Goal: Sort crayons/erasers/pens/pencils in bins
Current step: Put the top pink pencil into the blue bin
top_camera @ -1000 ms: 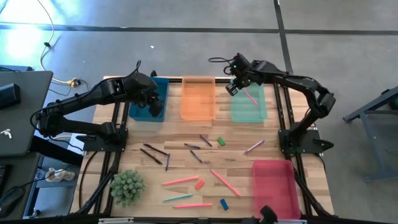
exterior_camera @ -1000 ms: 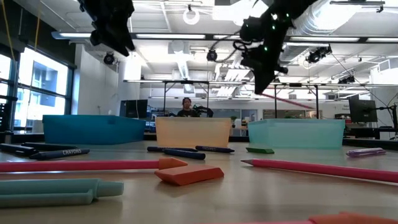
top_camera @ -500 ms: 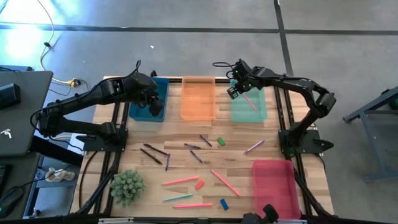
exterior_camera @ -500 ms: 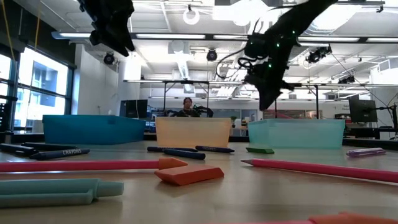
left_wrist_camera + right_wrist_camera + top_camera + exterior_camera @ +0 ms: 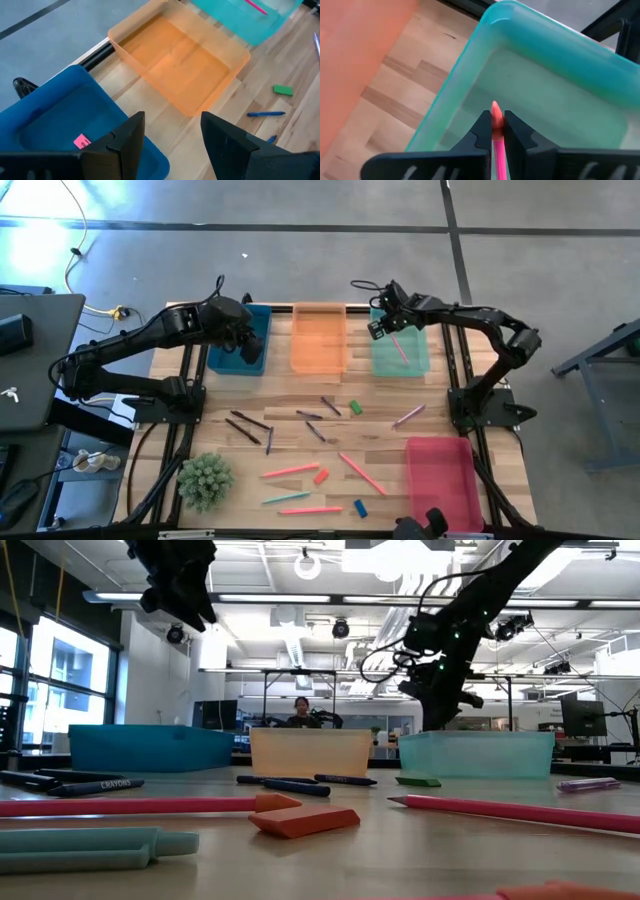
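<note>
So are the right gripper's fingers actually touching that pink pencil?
Touching. The right wrist view shows the right gripper shut on the pink pencil, a finger pressed against each side, over the light green-teal bin.

Both arms are matte black, built of slim tubes joined by chunky joints, each rising from a black base at the table point(image 5: 380, 445) edge. Thin black cables loop off the wrists. The fingers point(image 5: 227, 145) are flat, angular, black plates.

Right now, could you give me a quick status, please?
Right claw shut on pink pencil, over light teal bin. Left claw open above blue bin. Nothing obstructing.
</note>
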Robot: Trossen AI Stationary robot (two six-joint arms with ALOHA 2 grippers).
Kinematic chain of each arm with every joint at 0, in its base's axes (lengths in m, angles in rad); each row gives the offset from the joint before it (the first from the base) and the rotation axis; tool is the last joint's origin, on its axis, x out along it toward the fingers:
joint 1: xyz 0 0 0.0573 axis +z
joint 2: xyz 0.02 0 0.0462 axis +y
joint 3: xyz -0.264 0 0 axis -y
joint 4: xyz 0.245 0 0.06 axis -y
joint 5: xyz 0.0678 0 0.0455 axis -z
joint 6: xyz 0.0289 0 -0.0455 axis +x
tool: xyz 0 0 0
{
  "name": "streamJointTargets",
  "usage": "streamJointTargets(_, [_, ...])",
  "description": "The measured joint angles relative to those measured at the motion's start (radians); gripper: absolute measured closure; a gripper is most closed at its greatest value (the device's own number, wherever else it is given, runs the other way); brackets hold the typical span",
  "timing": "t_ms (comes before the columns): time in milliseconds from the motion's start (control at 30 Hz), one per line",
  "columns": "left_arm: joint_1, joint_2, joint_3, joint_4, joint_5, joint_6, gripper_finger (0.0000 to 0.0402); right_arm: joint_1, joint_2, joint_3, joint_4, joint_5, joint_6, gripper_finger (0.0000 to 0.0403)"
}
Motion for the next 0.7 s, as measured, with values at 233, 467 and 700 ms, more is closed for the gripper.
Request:
streamJointTargets(233, [0.0,0.0,0.0,0.046,0.0,-0.015,0.022,0.0,0.0,-0.027,0.021,0.0,0.0,0.0397])
streamJointTargets(467, [0.0,0.0,0.0,0.073,0.0,-0.015,0.022,0.0,0.0,-0.028,0.02,0.002,0.014,0.035])
streamJointTargets(700, [0.0,0.0,0.0,0.072,0.0,-0.015,0.022,0.0,0.0,-0.025,0.017,0.009,-0.031,0.029])
